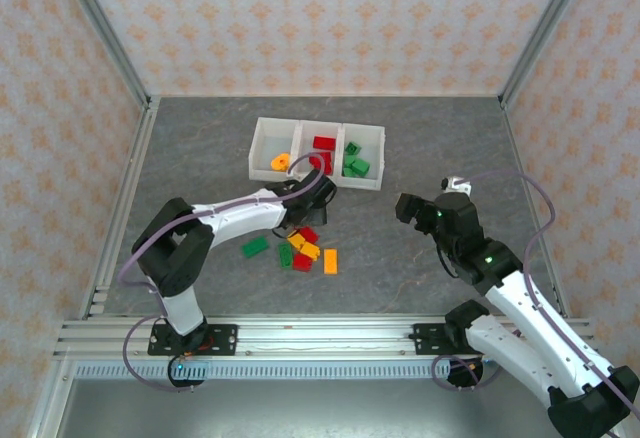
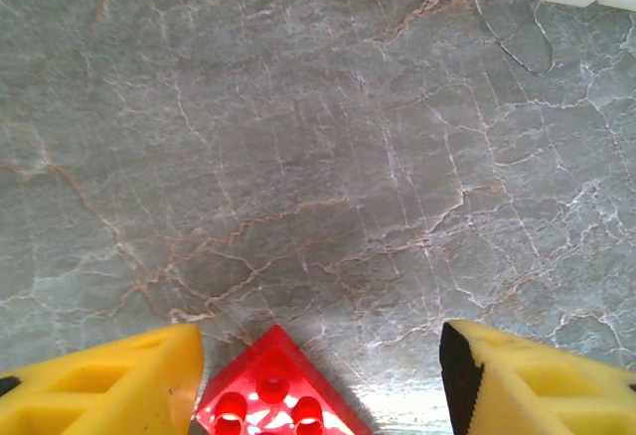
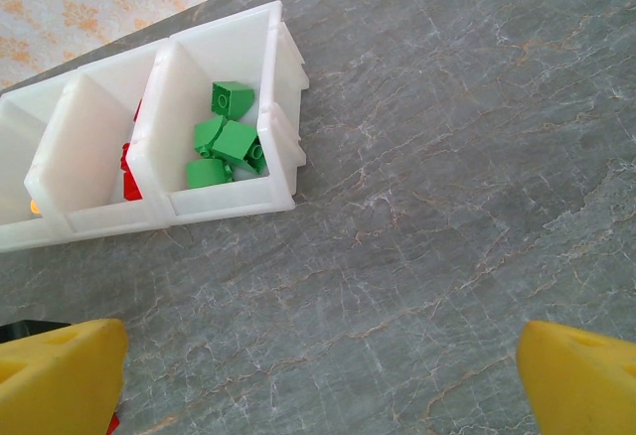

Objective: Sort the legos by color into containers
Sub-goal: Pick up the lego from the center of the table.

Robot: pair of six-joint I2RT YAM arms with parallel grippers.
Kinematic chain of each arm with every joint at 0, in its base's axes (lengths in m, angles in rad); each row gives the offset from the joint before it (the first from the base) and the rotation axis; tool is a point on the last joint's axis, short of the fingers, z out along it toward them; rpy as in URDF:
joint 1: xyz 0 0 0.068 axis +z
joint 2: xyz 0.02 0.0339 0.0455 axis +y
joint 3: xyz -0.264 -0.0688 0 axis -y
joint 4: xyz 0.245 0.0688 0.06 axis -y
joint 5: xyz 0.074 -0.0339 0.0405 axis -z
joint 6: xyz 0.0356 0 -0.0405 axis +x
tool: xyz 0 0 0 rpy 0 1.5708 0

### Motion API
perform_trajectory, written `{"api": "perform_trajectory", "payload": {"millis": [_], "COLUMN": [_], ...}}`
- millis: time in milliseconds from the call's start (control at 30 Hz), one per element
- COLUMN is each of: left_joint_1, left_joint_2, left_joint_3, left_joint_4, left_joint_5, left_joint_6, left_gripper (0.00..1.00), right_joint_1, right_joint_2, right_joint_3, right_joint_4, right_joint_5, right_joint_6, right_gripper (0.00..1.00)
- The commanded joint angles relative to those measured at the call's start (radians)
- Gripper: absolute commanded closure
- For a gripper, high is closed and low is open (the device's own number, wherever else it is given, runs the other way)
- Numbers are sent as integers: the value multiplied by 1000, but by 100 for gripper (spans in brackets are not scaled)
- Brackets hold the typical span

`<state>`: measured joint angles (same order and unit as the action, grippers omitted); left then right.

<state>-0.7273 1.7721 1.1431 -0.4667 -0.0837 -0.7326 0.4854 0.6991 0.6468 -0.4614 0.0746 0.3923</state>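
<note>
Grey, veined stone-look surface (image 1: 420, 138) lies between walls papered in a pale orange motif. Near its far side stand the containers (image 1: 256, 153), three joined white bins: an orange piece (image 1: 281, 161) in the left one, red bricks (image 1: 323, 143) in the middle, green bricks (image 1: 356, 166) in the right. Loose legos (image 1: 303, 248) lie in a cluster just in front of the tray, with a green brick (image 1: 255, 247) and an orange brick (image 1: 330, 261) at its edges. The left tool (image 2: 320, 336) hangs over the cluster, its yellow fingers apart around a red brick (image 2: 273, 390); the right-hand finger is clear of it. The right tool (image 3: 323, 341) is spread wide and holds nothing, well to the right of the bins.
</note>
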Motion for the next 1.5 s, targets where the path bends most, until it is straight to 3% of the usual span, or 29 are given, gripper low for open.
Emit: {"api": "perform_trajectory", "payload": {"millis": [0,400,733,900,1167,1467], "left_joint_1": [-14,-45,-85,-94,-112,-132], "left_joint_2": [40,99,227,211,94,93], "left_joint_3": [-6,36,245,307,249,173], "left_joint_4": [7,71,106,36,-132,-217], "left_joint_5": [31,97,148,66,-117,-127], "left_joint_6": [-11,-23,-11,28,108,93], "left_gripper": [37,44,45,34,11,16], "right_joint_1": [1,1,1,1,1,1], "right_joint_2": [-3,-4,-7,-9,-4,0], "right_joint_3": [-8,-8,-7,-7,-9,-9], "right_joint_4": [24,24,23,21,24,24], "right_joint_5": [19,21,24,24,25,25], "right_joint_6": [0,2,2,3,3,2], "right_gripper": [0,0,0,0,0,0]}}
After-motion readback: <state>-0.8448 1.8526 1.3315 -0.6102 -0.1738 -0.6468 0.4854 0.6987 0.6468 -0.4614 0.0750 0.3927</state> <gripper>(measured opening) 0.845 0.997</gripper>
